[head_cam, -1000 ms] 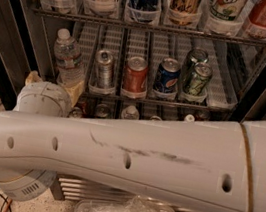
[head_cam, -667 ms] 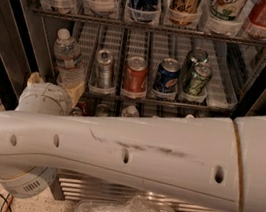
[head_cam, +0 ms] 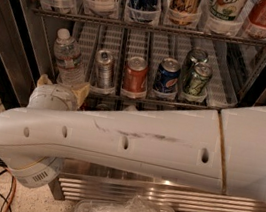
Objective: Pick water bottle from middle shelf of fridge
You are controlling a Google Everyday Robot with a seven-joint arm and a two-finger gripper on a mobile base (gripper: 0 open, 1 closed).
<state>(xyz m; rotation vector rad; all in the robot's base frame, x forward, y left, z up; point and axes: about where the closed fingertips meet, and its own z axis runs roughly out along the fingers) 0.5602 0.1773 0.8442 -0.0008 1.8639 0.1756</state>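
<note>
The water bottle (head_cam: 69, 59) is seen standing up at the far left of the middle shelf (head_cam: 224, 77) in the fridge (head_cam: 12, 42). Its pale label has words too small to be read. To its right, a silver can (head_cam: 104, 67), a red can (head_cam: 136, 75), a blue can (head_cam: 167, 76) with a round red and white mark, and a green can (head_cam: 196, 80) are lined up. A row of vent slots is on the big white arm's round wrist. The hand (head_cam: 61, 86) is held just near the bottle's bottom. Its two tan fingers (head_cam: 42, 80) are spread wide, and nothing is gripped.
</note>
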